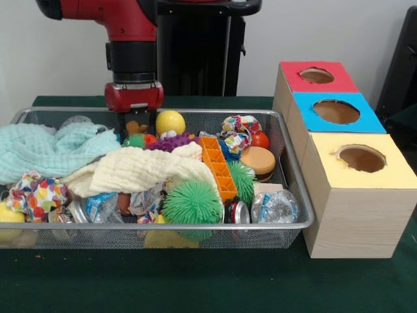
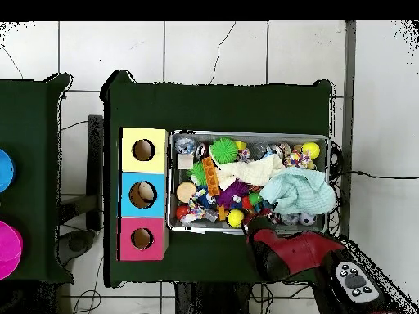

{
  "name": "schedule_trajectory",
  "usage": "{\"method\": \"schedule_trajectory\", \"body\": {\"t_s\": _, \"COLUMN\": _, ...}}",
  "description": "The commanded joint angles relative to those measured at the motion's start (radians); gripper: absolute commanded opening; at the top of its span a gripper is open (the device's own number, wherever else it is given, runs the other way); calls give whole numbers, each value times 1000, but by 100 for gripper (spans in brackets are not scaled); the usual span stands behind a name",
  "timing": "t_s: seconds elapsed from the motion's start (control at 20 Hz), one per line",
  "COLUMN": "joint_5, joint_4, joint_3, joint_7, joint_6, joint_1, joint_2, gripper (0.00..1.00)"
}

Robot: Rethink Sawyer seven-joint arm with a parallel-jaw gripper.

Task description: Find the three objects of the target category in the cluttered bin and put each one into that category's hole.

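I have the gripper (image 1: pixel 138 125) down at the wire bin's (image 1: pixel 296 225) far side, jaws apart around something small I can't identify; the yellow ball (image 1: pixel 170 122) just beside looks light, smooth and slippery

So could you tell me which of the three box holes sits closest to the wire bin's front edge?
The hole in the yellow top; the blue-topped hole and red-topped hole lie further back.

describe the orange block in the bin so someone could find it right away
Start at the wire mesh bin beside the wooden box with three coloured holes. Near the bin's middle, a long orange plastic ladder-like block lies between the cream waffle cloth and spiky green balls. It is rigid, straight-edged and orange.
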Motion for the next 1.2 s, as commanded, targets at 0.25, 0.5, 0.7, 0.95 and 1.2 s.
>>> {"method": "schedule_trajectory", "body": {"t_s": 0.25, "joint_5": -15, "joint_4": -71, "joint_3": -124, "joint_7": 99, "joint_6": 2, "joint_1": 45, "joint_2": 206, "gripper": 100}}
{"method": "schedule_trajectory", "body": {"t_s": 0.5, "joint_5": -12, "joint_4": -90, "joint_3": -122, "joint_7": 90, "joint_6": -1, "joint_1": 33, "joint_2": 235, "gripper": 100}}
{"method": "schedule_trajectory", "body": {"t_s": 0.7, "joint_5": 1, "joint_4": -92, "joint_3": -127, "joint_7": 91, "joint_6": 6, "joint_1": 33, "joint_2": 244, "gripper": 100}}
{"method": "schedule_trajectory", "body": {"t_s": 0.95, "joint_5": 10, "joint_4": -101, "joint_3": -149, "joint_7": 90, "joint_6": -17, "joint_1": 52, "joint_2": 253, "gripper": 0}}
{"method": "schedule_trajectory", "body": {"t_s": 1.2, "joint_5": 20, "joint_4": -105, "joint_3": -159, "joint_7": 85, "joint_6": -16, "joint_1": 70, "joint_2": 247, "gripper": 0}}
